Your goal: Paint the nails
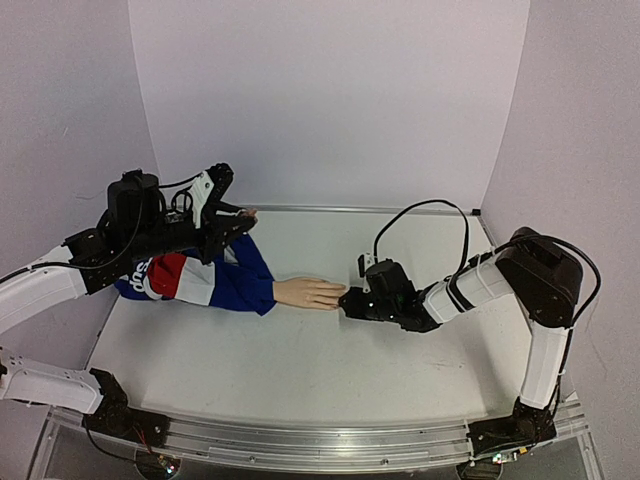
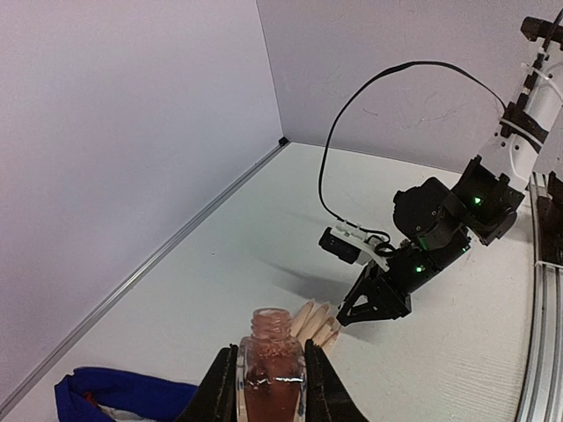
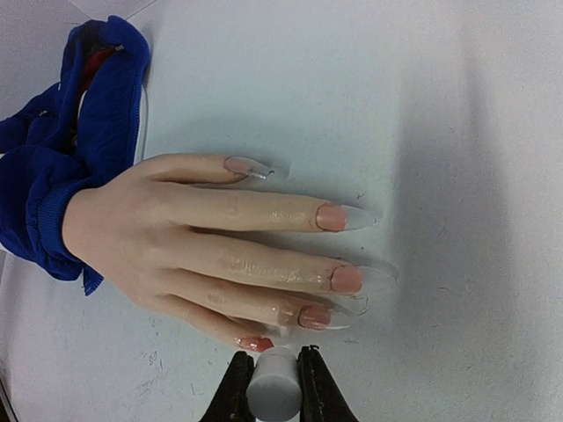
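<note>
nails point(image 3: 331, 216): long, glossy, pink with clear tips, on a smooth peach mannequin hand point(image 3: 176, 237) lying flat mid-table point(image 1: 330, 370) | sleeve point(image 3: 62, 176): rumpled blue fabric | right gripper point(image 3: 272, 374): clamped a white cylindrical cap point(image 3: 274, 397) beside the little finger's nail | left gripper point(image 2: 271, 387): pinched an uncapped glass bottle point(image 2: 271, 347) of pink polish, upright
</note>
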Available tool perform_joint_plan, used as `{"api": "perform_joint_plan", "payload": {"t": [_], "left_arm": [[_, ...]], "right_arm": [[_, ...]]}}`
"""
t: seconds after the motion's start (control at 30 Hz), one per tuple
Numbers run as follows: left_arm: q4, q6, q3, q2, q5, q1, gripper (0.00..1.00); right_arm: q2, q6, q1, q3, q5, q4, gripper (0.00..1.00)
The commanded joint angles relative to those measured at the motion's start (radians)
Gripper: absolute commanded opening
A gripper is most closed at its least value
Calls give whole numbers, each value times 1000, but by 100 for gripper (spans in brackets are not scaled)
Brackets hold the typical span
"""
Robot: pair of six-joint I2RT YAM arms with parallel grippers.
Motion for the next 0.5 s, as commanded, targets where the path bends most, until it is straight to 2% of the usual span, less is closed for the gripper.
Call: {"api": "perform_joint_plan", "payload": {"t": [0.0,0.47], "left_arm": [[29,10,10,-14,16,3,0],[28,10,11,-14,14,3,0]], "right_arm": [[-30,7,-3,8,31,-12,0],[-73,0,-1,-31,14,26,0]]}}
